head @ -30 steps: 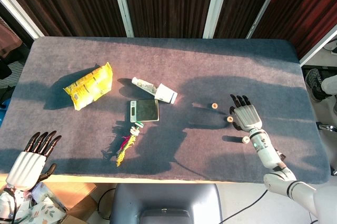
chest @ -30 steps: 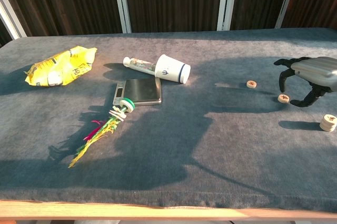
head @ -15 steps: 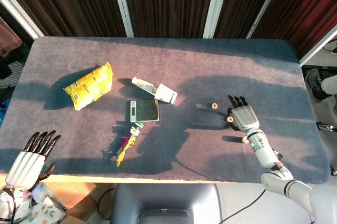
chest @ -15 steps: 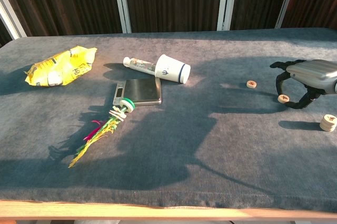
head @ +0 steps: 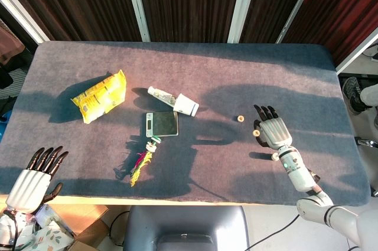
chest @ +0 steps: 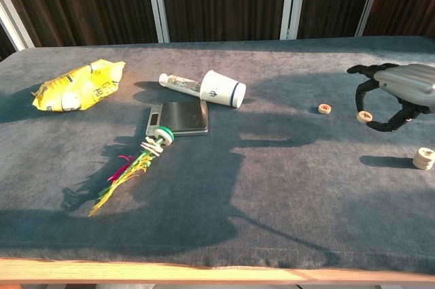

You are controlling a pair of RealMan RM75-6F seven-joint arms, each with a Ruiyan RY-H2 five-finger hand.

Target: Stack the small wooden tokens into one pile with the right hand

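Chest view shows three wooden tokens: one lone token [chest: 325, 108] on the grey table [chest: 285, 194], one token [chest: 364, 116] pinched, it seems, in the right hand [chest: 397, 92], raised off the cloth, and a short stack [chest: 424, 158] near the right edge. Left hand [head: 29, 181] hangs off the near corner, fingers apart. Well left lie a paper cup [chest: 222, 89], tube [chest: 179, 83], pocket scale [chest: 177, 118], snack bag [chest: 78, 84] and tasselled toy [chest: 134, 171].

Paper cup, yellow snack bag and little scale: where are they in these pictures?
paper cup [chest: 223, 89], chest view, on its white side wall.
yellow snack bag [head: 100, 95], head view, on the middle of its face.
scale [chest: 183, 115], chest view, on its dark weighing plate.
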